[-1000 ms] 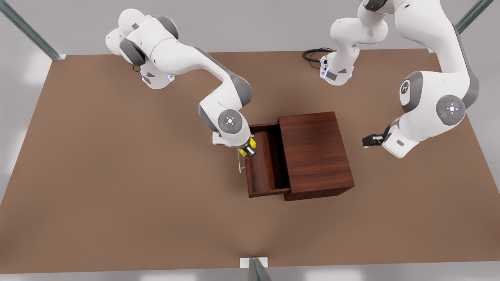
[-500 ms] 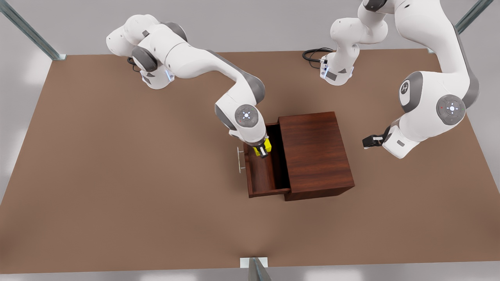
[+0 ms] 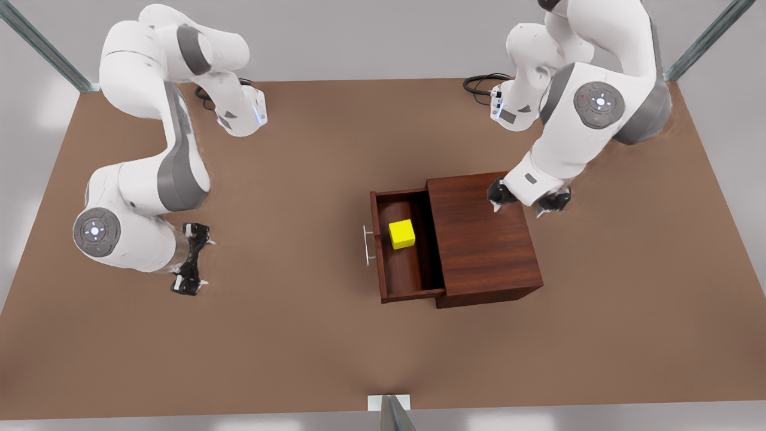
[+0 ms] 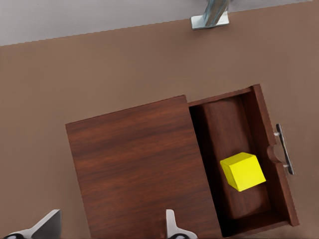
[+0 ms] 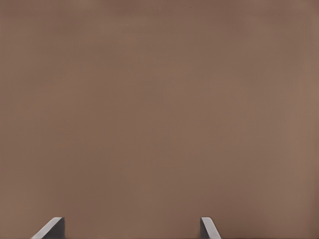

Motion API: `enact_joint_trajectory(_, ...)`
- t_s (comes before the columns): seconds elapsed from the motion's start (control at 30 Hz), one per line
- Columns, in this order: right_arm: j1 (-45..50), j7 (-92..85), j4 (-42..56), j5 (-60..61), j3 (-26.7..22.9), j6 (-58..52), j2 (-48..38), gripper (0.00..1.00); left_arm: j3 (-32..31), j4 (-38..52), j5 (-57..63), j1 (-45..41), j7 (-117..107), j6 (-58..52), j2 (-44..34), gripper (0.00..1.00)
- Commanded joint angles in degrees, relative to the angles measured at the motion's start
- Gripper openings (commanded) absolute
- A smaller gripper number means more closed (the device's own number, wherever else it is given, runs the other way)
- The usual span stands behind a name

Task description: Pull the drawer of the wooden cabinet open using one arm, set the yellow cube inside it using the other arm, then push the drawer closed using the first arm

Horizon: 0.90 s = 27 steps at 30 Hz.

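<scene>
Yellow cube (image 3: 401,233) is sitting inside the drawer (image 3: 402,281), resting on the drawer floor near the far end as I'm seeing it from the front view, close behind the front panel and its thin silver bar handle (image 3: 366,245). I'm watching the drawer standing pulled out of the wooden cabinet (image 3: 483,239) toward the front view's left, and nothing is touching the cube.

I'm reading the arm on the front view's right as the left one, since its wrist camera is looking down on the cabinet top and the open drawer. Its left gripper (image 3: 528,201) is hovering over the cabinet's far right corner, fingers spread wide and holding nothing; one fingertip (image 4: 172,226) is showing over the cabinet top in the wrist view.

On the front view's left, the right gripper (image 3: 190,258) is hanging over the bare brown table (image 3: 269,335), well apart from the cabinet. Its fingers (image 5: 208,228) are parted and empty, with plain tabletop beneath them.
</scene>
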Motion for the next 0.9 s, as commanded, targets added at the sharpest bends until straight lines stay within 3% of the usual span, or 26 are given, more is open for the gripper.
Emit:
enact_joint_trajectory(0.0, -6.11, -80.32, -14.40, -3.71, 0.05, 9.40, -7.98, 1.00, 0.09, 9.94, 2.56, -8.26, -43.82, 0.11, 6.80, 1.00)
enact_joint_trajectory(0.03, -8.39, -93.50, -23.37, -3.62, 0.05, 17.76, -13.96, 1.00, 0.27, 13.90, 2.65, -12.12, -54.28, 3.26, 11.03, 1.00)
enact_joint_trajectory(0.07, -9.54, -99.24, -26.90, -3.79, 0.05, 18.39, -16.60, 1.00, 0.10, 13.99, 2.65, -14.15, -60.01, 8.36, 11.82, 1.00)
enact_joint_trajectory(0.17, -9.02, -101.97, -25.93, -3.79, 0.40, 13.29, -16.43, 1.00, 0.62, 14.78, 11.26, -21.27, -80.39, 24.27, 19.12, 1.00)
enact_joint_trajectory(0.33, -8.93, -101.79, -24.88, -3.79, 0.75, 13.29, -15.81, 1.00, 0.97, 17.60, 11.43, -22.42, -82.60, 37.90, 27.11, 1.00)
enact_joint_trajectory(0.47, -8.93, -101.44, -24.79, -3.79, 0.75, 13.29, -15.37, 1.00, 1.41, 20.06, 16.35, -25.49, -82.51, 41.15, 35.38, 1.00)
enact_joint_trajectory(0.87, -8.31, -100.74, -24.44, -3.79, 0.75, 13.29, -14.93, 1.00, 1.77, 19.53, 23.21, -26.90, -77.68, 37.55, 42.41, 1.00)
